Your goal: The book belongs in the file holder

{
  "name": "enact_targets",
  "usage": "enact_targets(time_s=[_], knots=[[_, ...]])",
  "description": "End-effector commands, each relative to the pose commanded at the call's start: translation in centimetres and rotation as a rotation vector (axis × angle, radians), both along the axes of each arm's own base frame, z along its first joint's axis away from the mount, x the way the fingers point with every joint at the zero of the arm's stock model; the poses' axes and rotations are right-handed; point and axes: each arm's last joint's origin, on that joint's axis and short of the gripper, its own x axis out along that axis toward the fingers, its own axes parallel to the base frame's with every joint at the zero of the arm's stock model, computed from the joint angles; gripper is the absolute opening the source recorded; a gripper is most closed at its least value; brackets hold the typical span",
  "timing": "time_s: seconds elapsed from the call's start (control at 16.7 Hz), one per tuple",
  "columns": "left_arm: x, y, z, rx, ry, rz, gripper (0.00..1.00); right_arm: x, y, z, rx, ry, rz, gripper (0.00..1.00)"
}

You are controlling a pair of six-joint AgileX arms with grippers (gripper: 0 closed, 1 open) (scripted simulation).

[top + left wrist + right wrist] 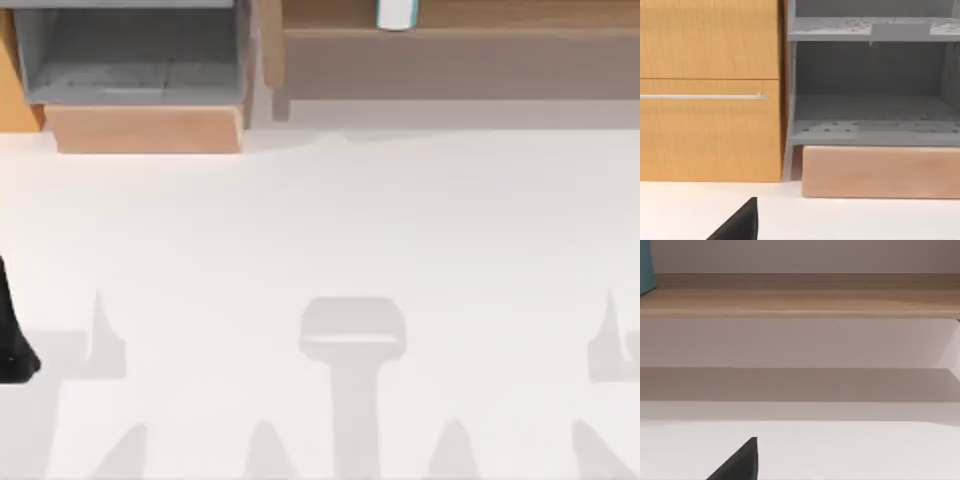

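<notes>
One book (397, 14) stands upright on the long wooden shelf (460, 40) at the table's far right, well apart from the one file holder (130, 60) at far left. Left arm (14, 330) sits at the left edge; whether either gripper is open cannot be told. Risk, in my judgement: toppling the book during the grasp, or catching the holder's wood front lip (148, 128) on insertion.
</notes>
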Motion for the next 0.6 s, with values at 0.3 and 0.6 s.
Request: enact_targets(time_s=[0.3, 0.6], knots=[[0.1, -0.2, 1.2, 0.001, -0.008, -0.001, 1.00, 0.0, 0.0, 0.0, 0.000, 0.000, 0.000, 1.00], [2.0, -1.5, 6.9, 0.000, -0.030, -0.008, 1.00, 0.0, 0.0, 0.0, 0.000, 0.000, 0.000, 1.00]])
